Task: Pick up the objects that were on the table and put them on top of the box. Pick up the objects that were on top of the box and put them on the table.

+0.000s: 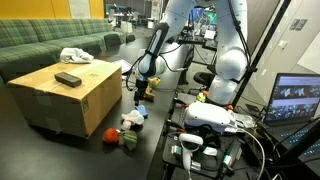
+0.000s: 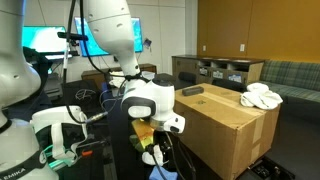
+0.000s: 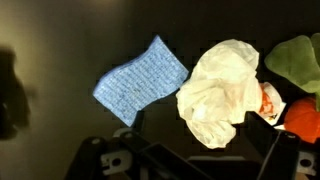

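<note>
Gripper (image 3: 195,158) up front in the wrist view, jaws wide apart and empty, hanging over a blue knitted cloth (image 3: 140,80) and a crumpled white wad (image 3: 220,92) on the dark worktop (image 3: 60,40). Something green (image 3: 296,60) and an orange ball (image 3: 304,116) lie beside them. Cardboard box (image 1: 70,98) stands near the pile, with a white rag (image 1: 76,55) and a dark flat block (image 1: 67,78) on top.

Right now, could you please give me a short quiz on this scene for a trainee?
1. True or false: the box top is bare.
2. In the wrist view, what lies beside the white wad? A) blue cloth B) spoon C) mug
3. How many things lie on the box?
Key: 1 false; 2 A; 3 two, a white cloth and a dark block.
</note>
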